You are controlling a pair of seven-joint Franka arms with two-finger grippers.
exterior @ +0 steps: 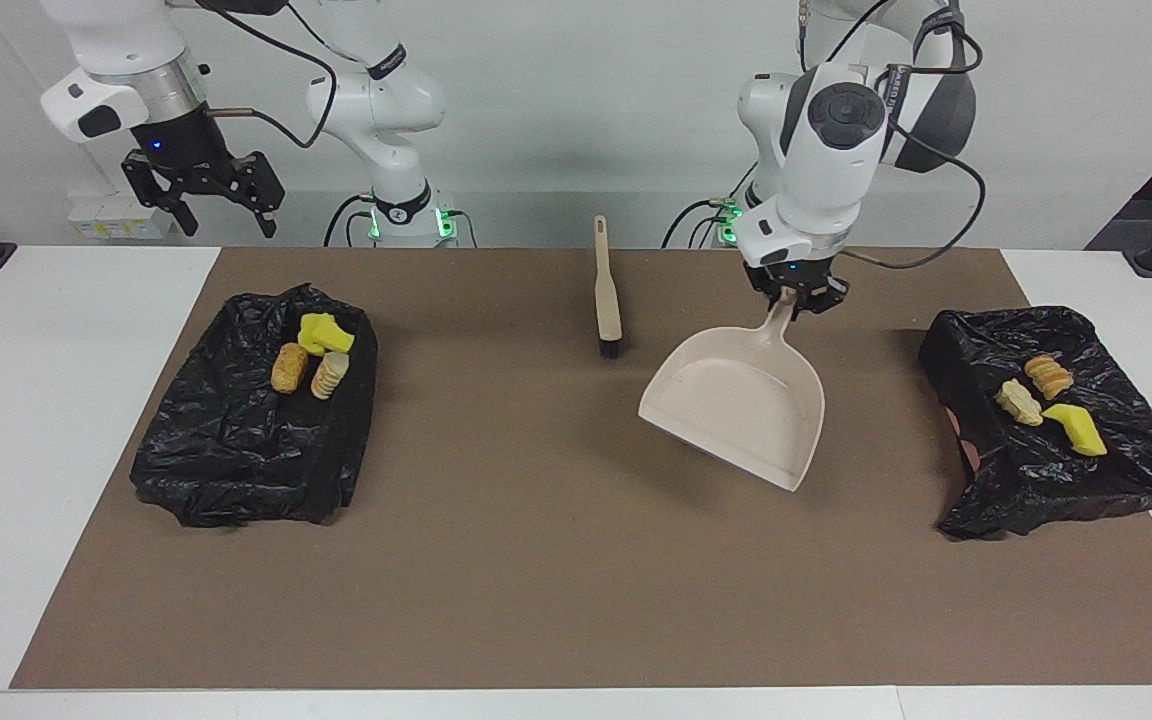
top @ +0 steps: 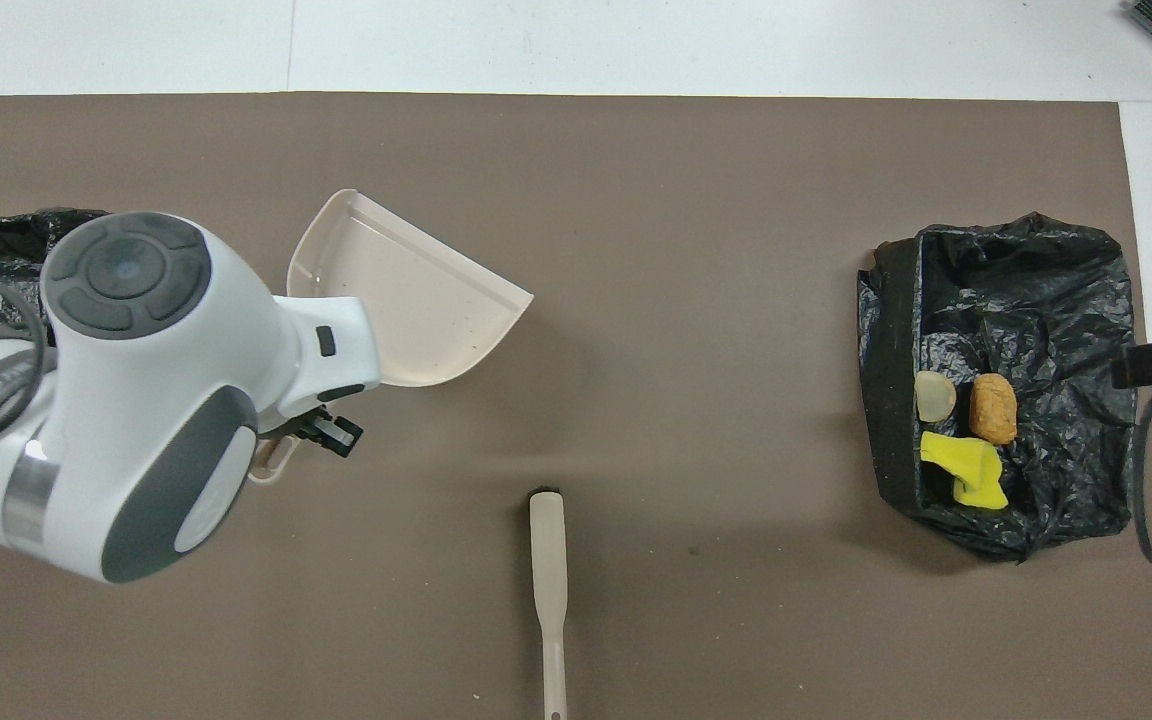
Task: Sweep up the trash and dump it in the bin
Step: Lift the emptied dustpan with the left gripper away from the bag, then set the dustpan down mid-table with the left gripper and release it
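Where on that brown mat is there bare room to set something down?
The widest bare patch runs along the mat's edge farthest from the robots, between the two black bags. Bare too: between the brush and the bag at the right arm's end. Crowded: beside the brush, where the left gripper holds the dustpan.
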